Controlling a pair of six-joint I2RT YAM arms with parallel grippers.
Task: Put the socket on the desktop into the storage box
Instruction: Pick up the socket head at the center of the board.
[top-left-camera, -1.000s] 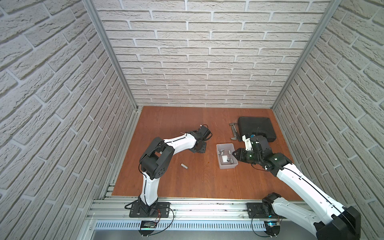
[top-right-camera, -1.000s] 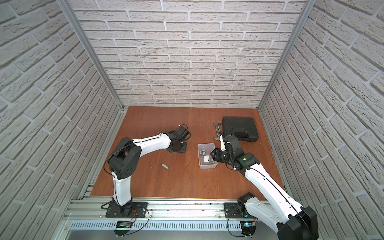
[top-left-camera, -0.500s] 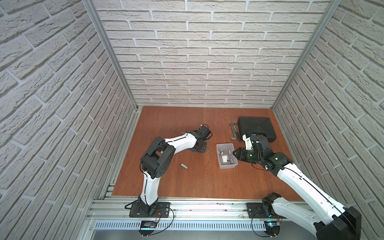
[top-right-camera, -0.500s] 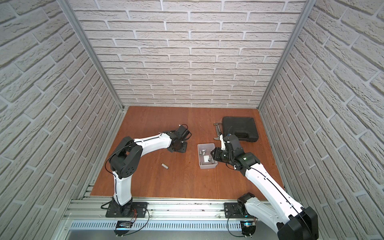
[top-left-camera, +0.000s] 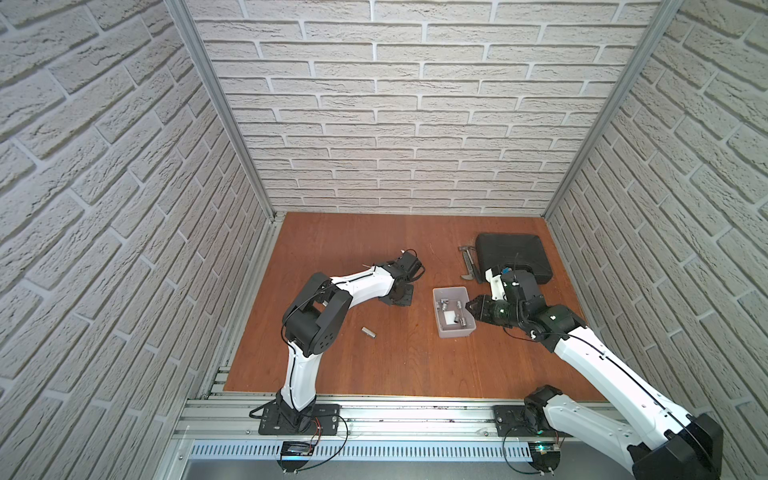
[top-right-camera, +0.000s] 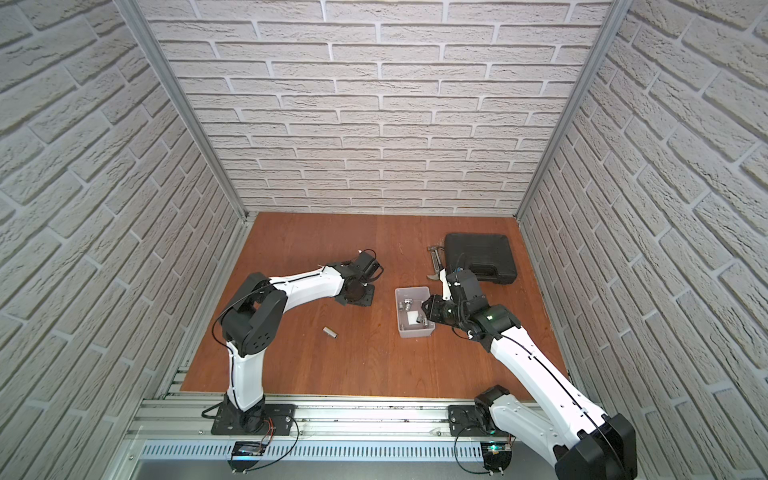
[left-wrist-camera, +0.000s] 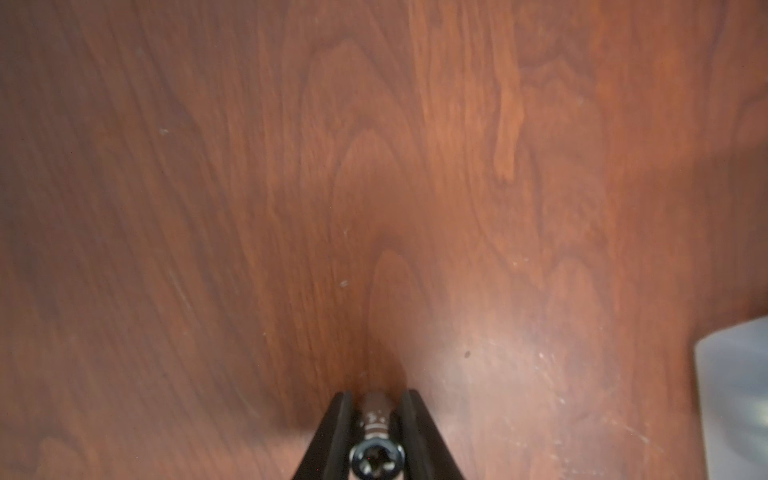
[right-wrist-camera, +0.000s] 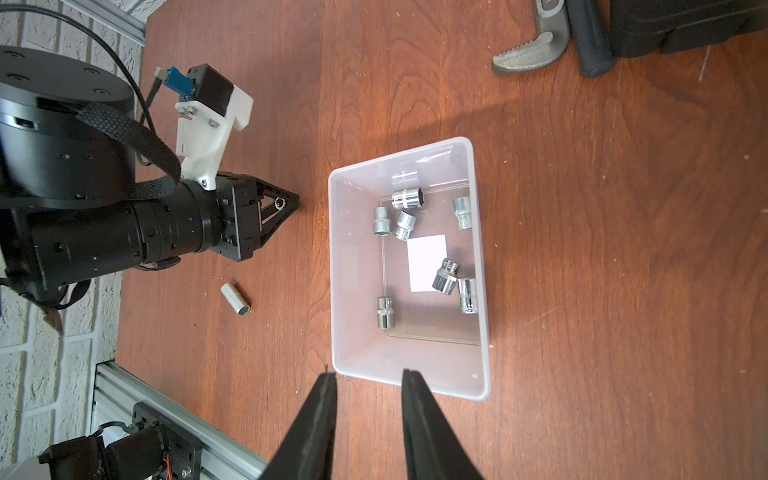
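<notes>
My left gripper (left-wrist-camera: 376, 397) points down at the desktop (top-left-camera: 353, 249) and is shut on a small metal socket (left-wrist-camera: 376, 411) held between its black fingers. In the right wrist view the left gripper (right-wrist-camera: 286, 203) is left of the storage box (right-wrist-camera: 332, 270). A second socket (top-left-camera: 368, 332) lies loose on the desktop, nearer the front. The translucent storage box (top-left-camera: 453, 330) holds several sockets (right-wrist-camera: 407, 198). My right gripper (right-wrist-camera: 368, 374) is open and empty just beside the box's near wall, and shows at the box's right side in both top views (top-left-camera: 471, 307).
A black tool case (top-left-camera: 513, 255) lies at the back right, with a metal wrench (top-left-camera: 467, 262) beside it. Brick walls enclose the desktop on three sides, and an aluminium rail (top-left-camera: 374, 415) runs along the front.
The left gripper's jaws have drawn together on the socket. The left arm's elbow shifted slightly. The right arm has not moved.
</notes>
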